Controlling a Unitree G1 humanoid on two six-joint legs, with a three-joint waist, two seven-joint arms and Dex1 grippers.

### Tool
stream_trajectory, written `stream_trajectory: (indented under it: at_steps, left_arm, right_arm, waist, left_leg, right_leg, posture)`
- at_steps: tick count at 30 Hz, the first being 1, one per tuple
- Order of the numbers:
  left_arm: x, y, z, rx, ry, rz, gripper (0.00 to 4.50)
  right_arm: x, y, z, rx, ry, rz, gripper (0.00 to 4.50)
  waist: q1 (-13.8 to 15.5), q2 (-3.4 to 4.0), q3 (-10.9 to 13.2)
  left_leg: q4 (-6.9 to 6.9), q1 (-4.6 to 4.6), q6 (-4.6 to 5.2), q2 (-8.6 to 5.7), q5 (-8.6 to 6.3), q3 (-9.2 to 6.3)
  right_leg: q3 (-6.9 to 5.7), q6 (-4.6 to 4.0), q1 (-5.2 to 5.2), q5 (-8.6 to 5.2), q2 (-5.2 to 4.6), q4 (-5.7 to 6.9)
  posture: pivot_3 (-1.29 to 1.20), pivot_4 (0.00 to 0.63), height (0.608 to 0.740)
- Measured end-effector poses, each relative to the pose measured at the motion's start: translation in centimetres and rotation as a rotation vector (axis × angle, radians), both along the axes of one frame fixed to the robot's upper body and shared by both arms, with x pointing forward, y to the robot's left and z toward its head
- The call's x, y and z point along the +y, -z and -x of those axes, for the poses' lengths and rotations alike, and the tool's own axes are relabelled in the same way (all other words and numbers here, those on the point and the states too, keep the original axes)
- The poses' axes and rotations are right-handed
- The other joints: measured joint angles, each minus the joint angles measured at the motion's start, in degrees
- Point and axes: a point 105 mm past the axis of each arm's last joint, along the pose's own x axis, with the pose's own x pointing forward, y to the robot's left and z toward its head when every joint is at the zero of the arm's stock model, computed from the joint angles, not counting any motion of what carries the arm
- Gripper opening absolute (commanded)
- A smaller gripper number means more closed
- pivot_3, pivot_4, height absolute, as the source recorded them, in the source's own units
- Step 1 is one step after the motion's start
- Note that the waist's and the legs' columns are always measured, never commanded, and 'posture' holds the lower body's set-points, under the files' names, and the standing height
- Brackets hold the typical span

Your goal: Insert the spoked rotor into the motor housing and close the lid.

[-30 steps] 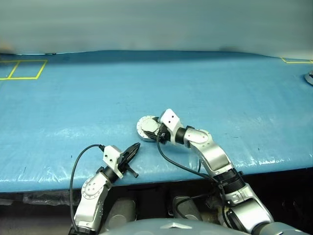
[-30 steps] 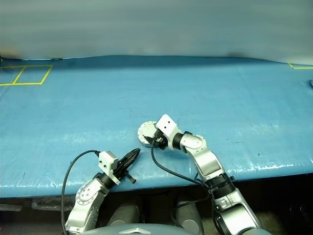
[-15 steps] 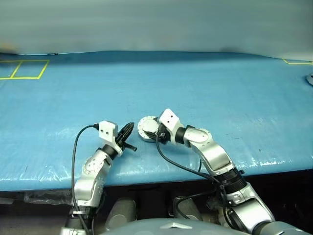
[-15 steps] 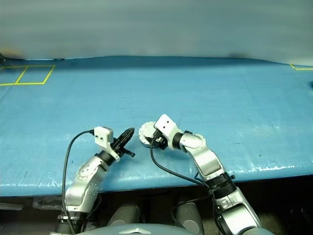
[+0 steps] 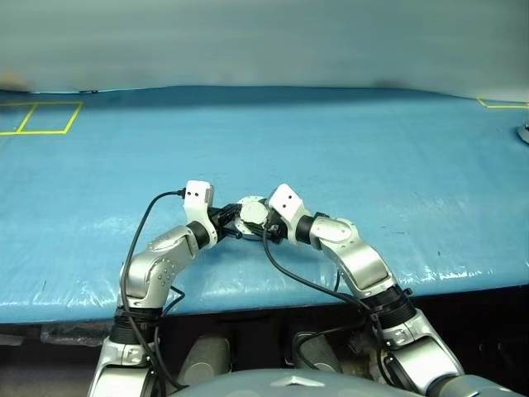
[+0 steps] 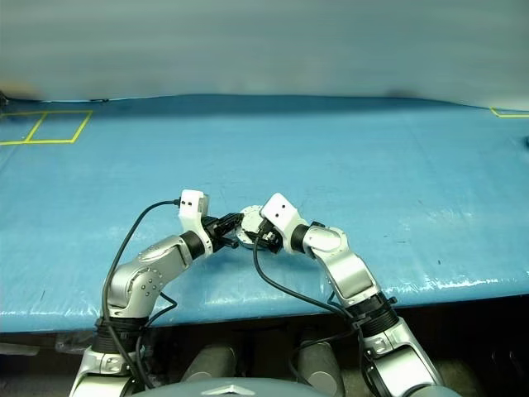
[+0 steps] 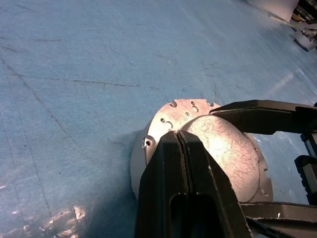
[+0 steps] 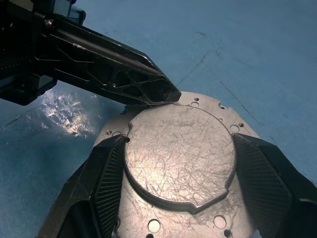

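Near the centre of the head-camera frame, a little below the middle, the motor housing (image 5: 250, 217) sat on the blue table cover (image 5: 347, 157) with the lid (image 8: 179, 154) already lying plain-face up on top of it, so the spoked rotor was presumably shut away inside, though nothing of it could be checked. The right gripper (image 8: 178, 163) reached in from the lower right with its fingers (image 8: 101, 171) spread wide on either side of the lid's raised centre, hugging the assembly at its flanks, most likely to pin it so it could not slide or spin on the slick cover. The left gripper (image 8: 166, 94) came in from the lower left with its two fingers (image 7: 181, 158) pressed together into a single blunt tip, holding nothing; that tip rested at the lid's rim where the raised centre meets the flange with its small holes. The closed tip probably served as a pusher, to press or nudge the lid into seat while the other hand braced it. The task looked close to finished.
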Motion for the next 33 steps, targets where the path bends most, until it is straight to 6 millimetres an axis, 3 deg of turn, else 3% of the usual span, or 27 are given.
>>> stream_trajectory:
  at_steps: [11,27,31,33]
  left_arm:
    - [0.1,0.6,0.1,0.017,-0.018,-0.074,0.00]
    - [-0.5,0.8,0.7,0.036,0.021,-0.027,0.00]
    - [-0.8,0.7,0.8,0.029,0.040,-0.032,0.00]
    - [-1.0,0.7,0.8,0.027,0.047,-0.035,0.00]
  right_arm:
    - [-0.1,0.4,0.4,0.010,0.023,-0.003,3.02]
    - [-0.2,0.6,0.6,0.017,0.036,-0.012,3.02]
    - [-0.3,0.9,1.0,0.027,0.059,-0.025,4.34]
    - [-0.3,0.9,1.3,0.029,0.070,-0.036,4.46]
  waist:
    - [0.1,0.21,-0.5]
    - [0.2,0.19,-0.6]
    - [0.4,0.13,-0.6]
    - [0.7,0.12,-0.6]
  left_leg:
    - [-0.12,0.04,0.00,-0.02,-0.01,-0.07]
    - [-0.35,0.29,0.16,-0.01,-0.11,-0.14]
    - [-0.49,0.31,0.04,-0.01,-0.04,-0.13]
    - [-0.52,0.31,0.04,-0.01,-0.04,-0.13]
  right_leg:
    - [-0.02,0.00,0.06,-0.01,-0.04,-0.17]
    - [-0.08,0.05,0.17,-0.01,-0.07,-0.54]
    - [-0.07,0.04,0.17,0.00,-0.07,-0.66]
    - [-0.07,0.04,0.17,0.00,-0.09,-0.68]
  posture:
    - [0.00,0.150,0.740]
    - [0.00,0.150,0.740]
    - [0.00,0.150,0.740]
    - [0.00,0.150,0.740]
